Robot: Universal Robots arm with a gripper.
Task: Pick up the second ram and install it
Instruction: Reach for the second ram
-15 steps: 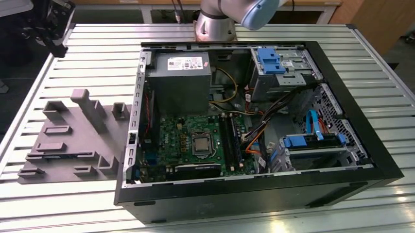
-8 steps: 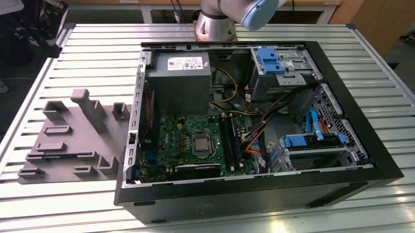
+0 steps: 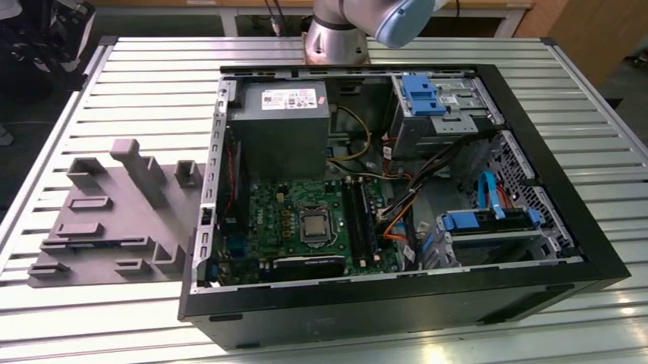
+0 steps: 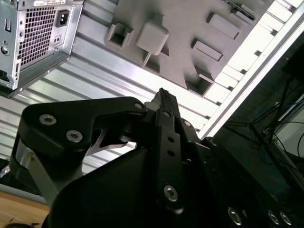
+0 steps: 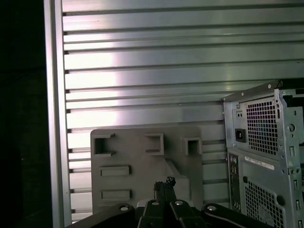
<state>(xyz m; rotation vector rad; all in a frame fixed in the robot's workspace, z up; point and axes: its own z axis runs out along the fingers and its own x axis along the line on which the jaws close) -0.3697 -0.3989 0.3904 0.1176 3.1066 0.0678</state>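
Note:
My gripper (image 4: 163,95) (image 5: 164,183) hangs high over the slatted table, its two black fingers pressed together with nothing between them. Below it lies the grey holder block (image 5: 142,156) (image 4: 180,28) (image 3: 102,220), its pockets bare but for one. The second ram is in the block's long pocket. In the exterior view the open computer case (image 3: 405,303) lies on its side, with the green motherboard (image 3: 273,212) inside and long black slots (image 3: 363,216) next to the processor. I cannot tell what stands in those slots.
The case's rear panel with its fan grille (image 5: 266,156) (image 4: 33,42) is well away from the gripper. A grey power-supply box (image 3: 278,121), blue drive brackets (image 3: 426,95) and loose cables (image 3: 405,205) crowd the case. The arm's base (image 3: 335,38) stands behind the case.

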